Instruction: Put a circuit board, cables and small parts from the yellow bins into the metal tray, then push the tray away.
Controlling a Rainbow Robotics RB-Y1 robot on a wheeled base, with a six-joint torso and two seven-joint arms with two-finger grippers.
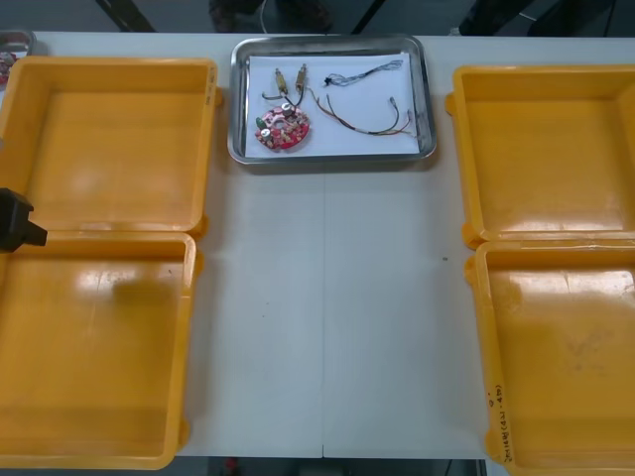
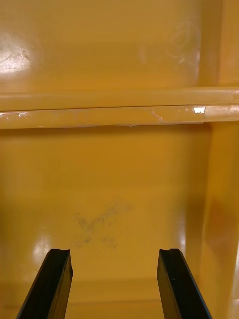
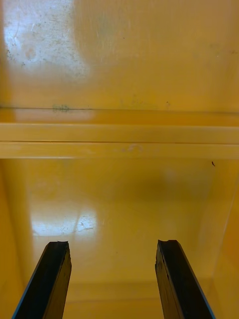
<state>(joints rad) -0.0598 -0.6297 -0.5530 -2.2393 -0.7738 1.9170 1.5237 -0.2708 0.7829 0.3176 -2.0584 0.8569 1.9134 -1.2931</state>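
Four glossy yellow plastic bins sit on the smooth, light table [image 1: 327, 297]. Two are stacked down the left side of the frame [image 1: 119, 139] [image 1: 94, 347] and two down the right [image 1: 546, 149] [image 1: 566, 357]. Each is squarish with rounded corners and a thick rolled rim.

At top centre stands the shiny rectangular metal tray [image 1: 234, 99], lined in white. On its lower left lies the round red circuit board [image 1: 283, 129], studded with small components. Just above the board are two slim small metal parts [image 1: 280, 77]. A twisted blue and white cable [image 1: 365, 70] lies upper right in the tray, with a thin red and yellow cable [image 1: 369, 127] looping below it.

A black part of the left arm [image 1: 15, 220] pokes in at the left edge.

The left gripper [image 3: 113, 244] hangs over a bin's slick floor with its flat black fingers spread wide, holding nothing. The right gripper [image 2: 114, 251] is likewise parted and unladen over a scuffed bin floor, with two abutting rims [image 2: 119, 112] beyond the fingers.
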